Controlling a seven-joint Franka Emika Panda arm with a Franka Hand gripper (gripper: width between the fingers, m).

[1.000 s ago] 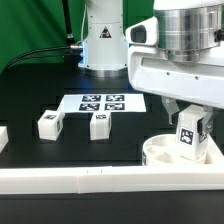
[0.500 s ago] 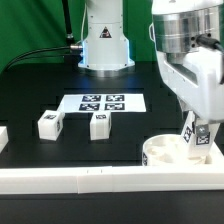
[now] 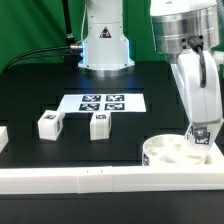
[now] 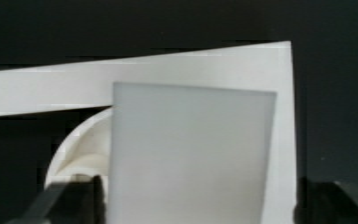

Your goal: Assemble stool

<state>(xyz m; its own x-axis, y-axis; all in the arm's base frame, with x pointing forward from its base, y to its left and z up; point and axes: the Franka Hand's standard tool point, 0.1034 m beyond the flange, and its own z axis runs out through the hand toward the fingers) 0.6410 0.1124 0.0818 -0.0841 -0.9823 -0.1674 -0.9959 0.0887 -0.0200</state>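
Observation:
My gripper (image 3: 201, 138) is opening around a white stool leg (image 3: 200, 132) with a black-and-white tag. It is letting go of the leg at the right rim of the round white seat disc (image 3: 170, 153), which lies at the front right against the rails. Whether the leg touches the seat is hidden. Two more tagged legs (image 3: 49, 123) (image 3: 99, 124) stand on the black table at the exterior view's left. In the wrist view the leg (image 4: 194, 140) stands between my dark fingers (image 4: 66, 200), with the seat's curved edge (image 4: 78, 150) beside it.
The marker board (image 3: 105, 102) lies behind the two loose legs. A long white border rail (image 3: 90, 181) runs along the front edge, with a short piece (image 3: 3, 138) at the far left. The robot base (image 3: 104, 40) stands at the back.
The arm has turned the gripper almost on the spot. It has kept the leg at the seat's right rim.

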